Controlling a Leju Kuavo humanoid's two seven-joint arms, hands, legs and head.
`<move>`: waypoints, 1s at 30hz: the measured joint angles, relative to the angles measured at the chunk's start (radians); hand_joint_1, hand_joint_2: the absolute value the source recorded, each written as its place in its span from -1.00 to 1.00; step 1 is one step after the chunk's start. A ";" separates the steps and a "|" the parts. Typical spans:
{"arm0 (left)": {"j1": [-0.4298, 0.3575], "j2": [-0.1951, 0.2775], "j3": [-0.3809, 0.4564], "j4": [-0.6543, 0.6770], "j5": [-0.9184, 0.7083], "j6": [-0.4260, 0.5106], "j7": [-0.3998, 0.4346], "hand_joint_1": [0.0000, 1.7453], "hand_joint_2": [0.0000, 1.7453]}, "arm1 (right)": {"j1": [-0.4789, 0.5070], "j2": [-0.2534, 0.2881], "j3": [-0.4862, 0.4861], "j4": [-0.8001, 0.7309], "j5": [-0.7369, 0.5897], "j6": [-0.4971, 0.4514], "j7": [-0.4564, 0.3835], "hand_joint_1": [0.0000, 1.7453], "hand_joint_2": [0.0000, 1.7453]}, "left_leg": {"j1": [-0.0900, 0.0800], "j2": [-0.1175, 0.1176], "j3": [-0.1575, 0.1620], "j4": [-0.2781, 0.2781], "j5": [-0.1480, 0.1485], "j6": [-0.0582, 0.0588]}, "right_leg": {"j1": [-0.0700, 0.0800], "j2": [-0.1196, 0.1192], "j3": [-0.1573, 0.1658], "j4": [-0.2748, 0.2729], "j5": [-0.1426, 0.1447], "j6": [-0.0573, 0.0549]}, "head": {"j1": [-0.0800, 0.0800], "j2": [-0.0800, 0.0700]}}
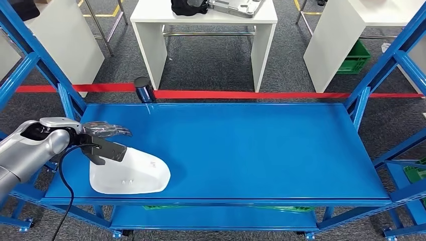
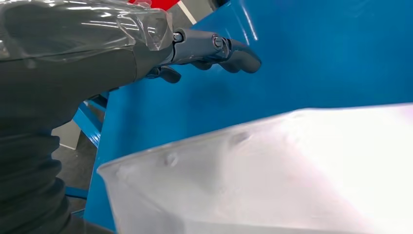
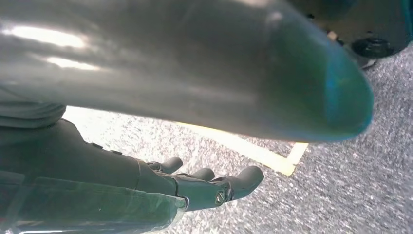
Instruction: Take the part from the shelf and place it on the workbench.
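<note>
Currently the left hand (image 1: 103, 131) hovers just above the white moulded part (image 1: 131, 173) on the blue shelf (image 1: 251, 145), fingers extended, holding nothing; the right hand (image 3: 195, 187) hangs open over grey floor (image 3: 350, 195).

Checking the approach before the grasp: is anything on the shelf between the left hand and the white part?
Nothing visible. The left hand hovers beside the white moulded plastic part on the blue metal shelf, fingers apart.

Empty right hand (image 3: 195, 187) above grey floor (image 3: 360, 185)
</note>
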 joint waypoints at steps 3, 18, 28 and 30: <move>0.000 0.000 -0.003 0.003 0.000 0.000 0.000 -1.00 1.00 | 0.000 -0.001 0.001 0.003 0.000 0.000 0.001 -1.00 -1.00 | 0.000 0.000 -0.006 0.006 -0.003 -0.012 | 0.002 0.001 0.006 -0.011 0.007 -0.020 | -0.001 0.000; 0.016 0.006 -0.029 0.021 0.032 -0.016 -0.009 -1.00 1.00 | -0.006 0.005 0.001 0.007 0.000 0.003 0.011 -1.00 -1.00 | 0.003 0.001 -0.005 0.006 -0.004 -0.012 | 0.003 0.001 0.010 -0.017 0.010 -0.019 | -0.003 0.000; 0.002 -0.008 -0.065 0.034 0.054 -0.055 -0.026 -0.39 1.00 | -0.003 0.005 -0.001 0.015 0.000 0.019 0.003 -1.00 -1.00 | 0.006 0.001 0.000 -0.009 0.011 0.011 | 0.000 0.000 -0.075 0.155 -0.053 0.005 | -0.001 0.000; 0.000 -0.007 -0.069 0.034 0.058 -0.054 -0.027 0.53 1.00 | -0.004 0.003 -0.001 0.015 0.000 0.019 0.002 -1.00 -1.00 | 0.001 0.001 -0.004 -0.001 0.006 0.003 | 0.001 0.000 -0.009 0.028 -0.010 0.004 | -0.001 0.000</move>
